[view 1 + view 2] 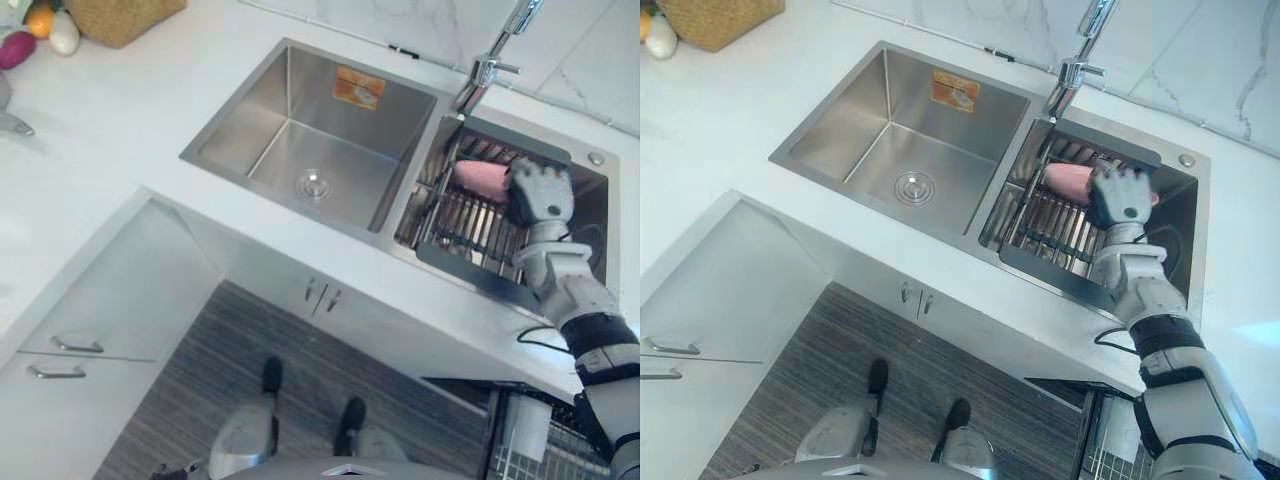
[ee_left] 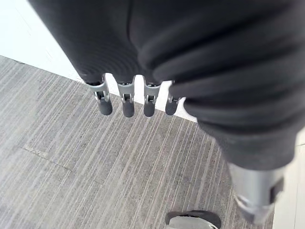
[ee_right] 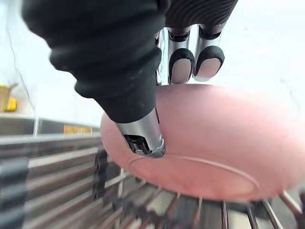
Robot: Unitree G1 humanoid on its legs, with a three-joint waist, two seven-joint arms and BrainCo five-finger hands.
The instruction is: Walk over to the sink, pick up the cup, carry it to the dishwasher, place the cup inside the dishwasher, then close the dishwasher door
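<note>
Right wrist view: one pink cup (image 3: pixel 214 138) on its side on metal bars; fingers (image 3: pixel 208 62) curled over its far side, thumb (image 3: pixel 143 138) pressed on the near side.
Right hand (image 1: pixel 540 195): clasped round the cup, down in the right basin.
Cup, place: on the rack (image 1: pixel 1050 225) in the right basin, just in front of the tap (image 1: pixel 485 70).
Left hand (image 2: pixel 127 98): hanging low over the striped floor (image 2: pixel 71 157), fingers straight and loose, holding nothing.
Sink (image 1: pixel 250 120): one, steel, two basins; one drain (image 1: pixel 313 184) in the left basin and one orange sticker (image 1: pixel 358 87) on its back wall.
Rack: one, dark frame with metal bars, laid across the right basin.
Tap: one, at the back rim between the basins, close behind the cup and hand.
Desk (image 1: pixel 110 110): white, all round the sink; one woven basket (image 1: pixel 120 18) at the far left, well apart from the cup; three small round things beside it, orange, white and magenta.
Cupboard handles: two small ones (image 1: pixel 320 294) under the sink, two long ones (image 1: pixel 76 345) on the drawers at the left.
Wire basket (image 1: pixel 1100 450): one, below the desk edge beside the right arm.
</note>
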